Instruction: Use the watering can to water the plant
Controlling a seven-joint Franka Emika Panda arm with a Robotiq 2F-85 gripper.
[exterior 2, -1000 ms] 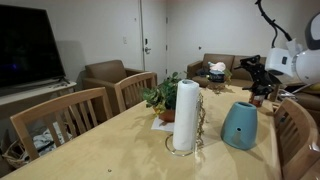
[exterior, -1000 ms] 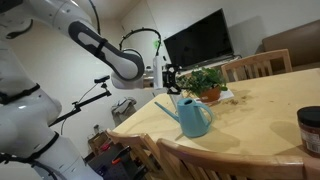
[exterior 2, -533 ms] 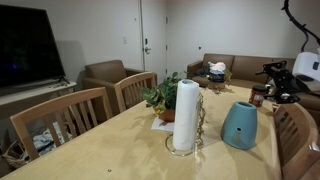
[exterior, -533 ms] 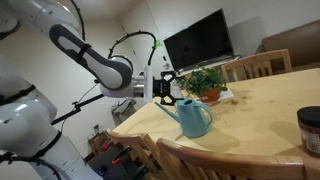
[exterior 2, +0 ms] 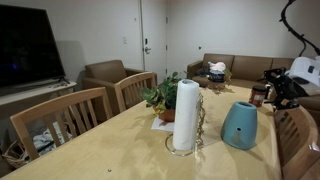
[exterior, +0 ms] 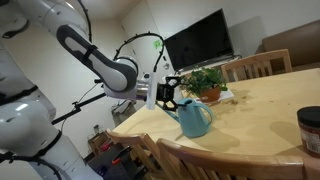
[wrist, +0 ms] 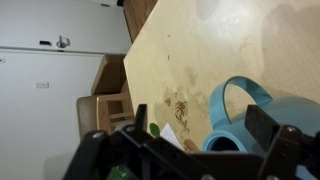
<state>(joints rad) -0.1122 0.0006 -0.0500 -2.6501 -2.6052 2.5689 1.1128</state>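
Note:
The teal-blue watering can (exterior: 196,119) stands near the table's corner, its thin spout slanting toward the arm. Right behind it is the green leafy plant (exterior: 204,80) in its orange pot. My gripper (exterior: 168,93) hangs open just above and beside the spout end, holding nothing. In an exterior view the watering can (exterior 2: 240,125) sits right of a paper towel roll, with the gripper (exterior 2: 277,90) above its far side and the plant (exterior 2: 160,97) behind the roll. The wrist view looks down on the watering can (wrist: 243,128) and its loop handle between the spread fingers of the gripper (wrist: 201,114); a leaf of the plant (wrist: 153,128) peeks in.
A white paper towel roll (exterior 2: 185,115) on a wire holder stands mid-table. A dark jar (exterior: 310,129) sits at the table's edge. Wooden chairs (exterior: 258,65) ring the table (exterior: 260,110). A white card (wrist: 172,137) lies by the plant.
The arm has swung round and the gripper has come down closer to the watering can's spout side. The gripper stayed open; can and plant have not moved.

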